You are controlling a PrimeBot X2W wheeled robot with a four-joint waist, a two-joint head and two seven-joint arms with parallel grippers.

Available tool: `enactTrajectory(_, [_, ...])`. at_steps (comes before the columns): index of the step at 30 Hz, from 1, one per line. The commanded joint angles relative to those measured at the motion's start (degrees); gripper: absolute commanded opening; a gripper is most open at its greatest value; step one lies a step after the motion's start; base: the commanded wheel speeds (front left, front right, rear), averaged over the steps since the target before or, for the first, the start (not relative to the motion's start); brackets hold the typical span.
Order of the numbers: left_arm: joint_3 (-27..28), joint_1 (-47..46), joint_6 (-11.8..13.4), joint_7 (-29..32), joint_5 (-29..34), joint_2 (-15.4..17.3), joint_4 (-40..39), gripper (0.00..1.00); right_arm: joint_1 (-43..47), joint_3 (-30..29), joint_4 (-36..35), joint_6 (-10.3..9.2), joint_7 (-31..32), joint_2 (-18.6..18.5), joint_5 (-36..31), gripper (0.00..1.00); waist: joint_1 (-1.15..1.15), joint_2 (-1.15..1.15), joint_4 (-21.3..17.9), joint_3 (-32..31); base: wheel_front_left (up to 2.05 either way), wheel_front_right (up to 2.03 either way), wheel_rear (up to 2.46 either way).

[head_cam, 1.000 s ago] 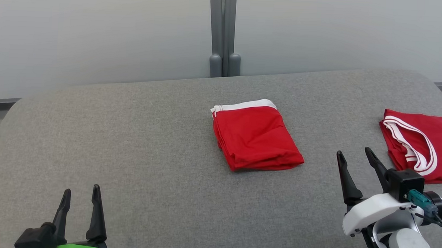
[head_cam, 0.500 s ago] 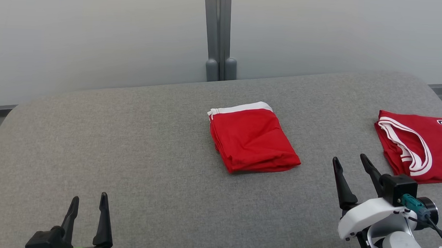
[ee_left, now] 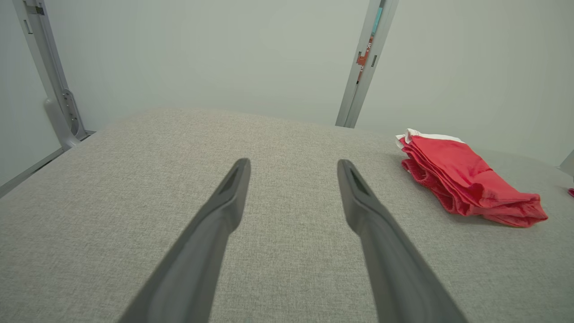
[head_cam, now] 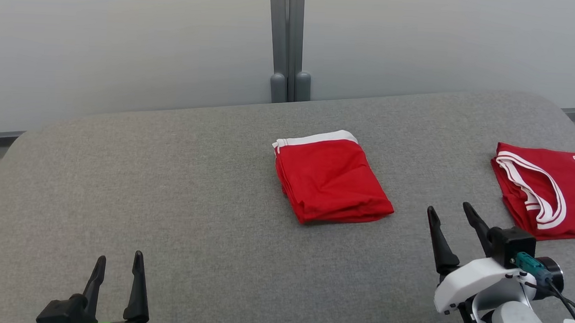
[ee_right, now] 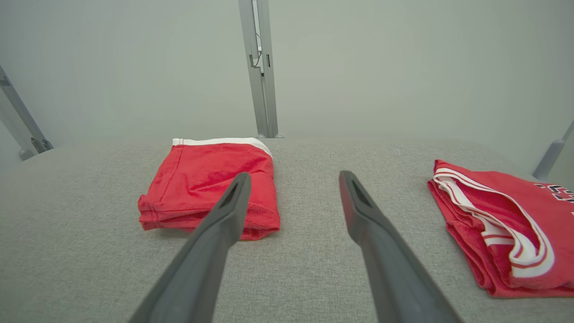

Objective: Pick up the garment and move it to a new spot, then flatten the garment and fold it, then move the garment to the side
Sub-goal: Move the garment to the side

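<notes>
Shorts (head_cam: 333, 175): folded, centre, likely awaiting move aside. Jersey (head_cam: 548, 190): right, seemingly set aside. Left gripper (head_cam: 120, 256), right gripper (head_cam: 448, 207): near, spread, empty.

1. A folded red garment (head_cam: 330, 180), with a white band along its far edge, lies near the middle of the grey fabric desk (head_cam: 169, 200).
2. A red jersey (head_cam: 548, 192) with white trim lies at the right, well apart from it and cut off by the frame.
3. The left gripper (head_cam: 120, 256) is at the near left, fingers apart and empty.
4. The right gripper (head_cam: 449, 207) is at the near right, fingers apart and empty.
5. A grey post (head_cam: 287, 40) rises beyond the far edge.
</notes>
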Motion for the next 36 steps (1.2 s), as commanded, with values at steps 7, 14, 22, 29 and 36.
enactTrajectory(7, [-0.3,-2.3,-0.2,0.0,0.8,0.1,0.0,1.0,-4.8,1.8,1.9,-0.02,3.1,-0.9,2.8,1.0,0.0,0.0,1.5,0.9,0.0,0.0,0.0])
enactTrajectory(14, [-2.5,-5.1,-0.2,0.0,0.6,0.3,-0.6,1.0,-13.8,1.5,8.1,-0.02,15.6,-2.9,10.5,1.0,0.0,0.0,7.2,3.2,0.0,0.0,0.0])
enactTrajectory(22, [-6.1,-9.6,-0.2,0.0,0.0,0.9,-3.4,1.0,-27.4,-1.5,19.5,-0.01,32.4,-7.2,14.4,1.0,0.0,0.0,15.8,9.9,0.0,0.0,0.0])
enactTrajectory(29, [-8.1,-12.3,-0.2,0.0,-0.8,0.4,-5.3,1.0,-35.7,-6.2,30.7,-0.02,38.2,-9.1,10.6,1.0,0.0,0.0,22.4,15.7,0.0,0.0,0.0])
enactTrajectory(36, [-9.3,-13.4,-0.2,0.0,-2.1,0.1,-5.2,1.0,-37.5,-8.7,37.6,-0.02,39.7,-8.6,7.2,1.0,0.0,0.0,25.5,18.6,0.0,0.0,0.0])
